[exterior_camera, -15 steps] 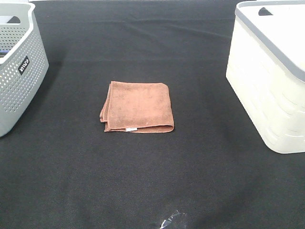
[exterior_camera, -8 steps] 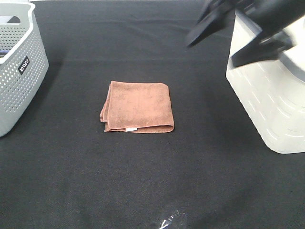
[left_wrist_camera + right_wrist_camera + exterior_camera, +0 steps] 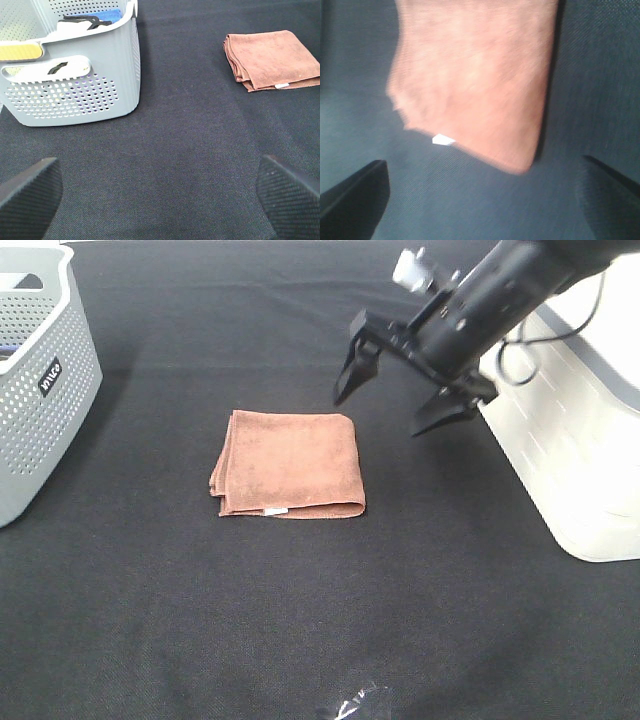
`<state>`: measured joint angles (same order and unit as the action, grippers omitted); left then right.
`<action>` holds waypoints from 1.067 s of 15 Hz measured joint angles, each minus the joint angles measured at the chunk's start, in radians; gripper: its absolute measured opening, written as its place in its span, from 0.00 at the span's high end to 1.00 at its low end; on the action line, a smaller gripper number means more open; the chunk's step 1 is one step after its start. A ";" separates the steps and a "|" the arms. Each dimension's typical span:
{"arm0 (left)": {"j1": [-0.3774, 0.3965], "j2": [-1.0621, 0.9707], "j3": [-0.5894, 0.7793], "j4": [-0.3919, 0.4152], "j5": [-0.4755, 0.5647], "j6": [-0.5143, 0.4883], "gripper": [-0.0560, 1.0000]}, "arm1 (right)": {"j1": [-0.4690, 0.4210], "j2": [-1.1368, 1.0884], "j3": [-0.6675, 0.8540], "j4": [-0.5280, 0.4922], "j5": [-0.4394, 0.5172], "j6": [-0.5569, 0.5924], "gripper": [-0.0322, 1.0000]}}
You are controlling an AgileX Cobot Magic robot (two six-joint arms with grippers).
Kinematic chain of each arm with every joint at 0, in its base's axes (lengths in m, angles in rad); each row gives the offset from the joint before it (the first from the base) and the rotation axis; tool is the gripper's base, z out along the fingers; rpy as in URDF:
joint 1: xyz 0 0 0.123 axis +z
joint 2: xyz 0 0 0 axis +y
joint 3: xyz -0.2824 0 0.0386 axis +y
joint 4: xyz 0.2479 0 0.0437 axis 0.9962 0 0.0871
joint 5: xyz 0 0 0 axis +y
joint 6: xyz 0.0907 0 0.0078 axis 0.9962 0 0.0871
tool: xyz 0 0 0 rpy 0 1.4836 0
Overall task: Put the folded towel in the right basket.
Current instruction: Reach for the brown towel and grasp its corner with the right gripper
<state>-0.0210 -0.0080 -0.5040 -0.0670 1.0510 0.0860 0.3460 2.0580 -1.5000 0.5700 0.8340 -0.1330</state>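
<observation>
One folded towel [image 3: 288,465], rust-brown terry.

Handling (judged): light, soft and limp. It will sag and drape when lifted, and loose layers may fall open. It is neither fragile nor slippery.

Hold (judged): pinch through all layers at the rounded fold on the side toward the right basket [image 3: 560,440], not at the loose stacked edges facing the left basket [image 3: 40,410].

Appearance: roughly square, lying flat in several layers. A small white tag [image 3: 275,510] shows at its near edge.

Location: about the middle of the black-covered worktop [image 3: 300,620], well apart from both baskets.

Right gripper [image 3: 380,415]: jaws spread wide and holding nothing, above the cloth just beyond the towel's far corner on the right-edge side.

Left gripper [image 3: 160,200]: jaws apart and empty, toward the near left, well clear of the towel.
</observation>
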 joint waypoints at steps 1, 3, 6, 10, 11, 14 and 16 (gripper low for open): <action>0.000 0.000 0.000 0.000 0.000 0.000 0.02 | 0.000 0.044 -0.041 -0.007 0.000 -0.001 0.03; 0.000 0.000 0.000 0.000 0.000 0.000 0.02 | 0.000 0.140 -0.144 -0.025 0.004 -0.001 0.03; 0.000 0.000 0.000 0.000 0.000 0.000 0.02 | 0.000 0.228 -0.251 -0.026 0.008 0.004 0.04; 0.000 0.000 0.000 0.000 0.000 0.000 0.02 | 0.000 0.329 -0.295 -0.022 0.035 0.020 0.04; 0.000 0.000 0.000 0.000 0.000 0.000 0.02 | 0.000 0.339 -0.297 -0.019 0.035 0.020 0.05; 0.000 0.000 0.000 0.000 -0.001 0.000 0.02 | 0.000 0.350 -0.305 -0.012 0.033 0.022 0.05; 0.000 0.000 0.000 0.000 -0.001 0.000 0.02 | -0.004 0.368 -0.316 0.021 0.036 0.023 0.05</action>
<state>-0.0210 -0.0080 -0.5040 -0.0670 1.0500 0.0860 0.3420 2.4260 -1.8160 0.5910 0.8700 -0.1100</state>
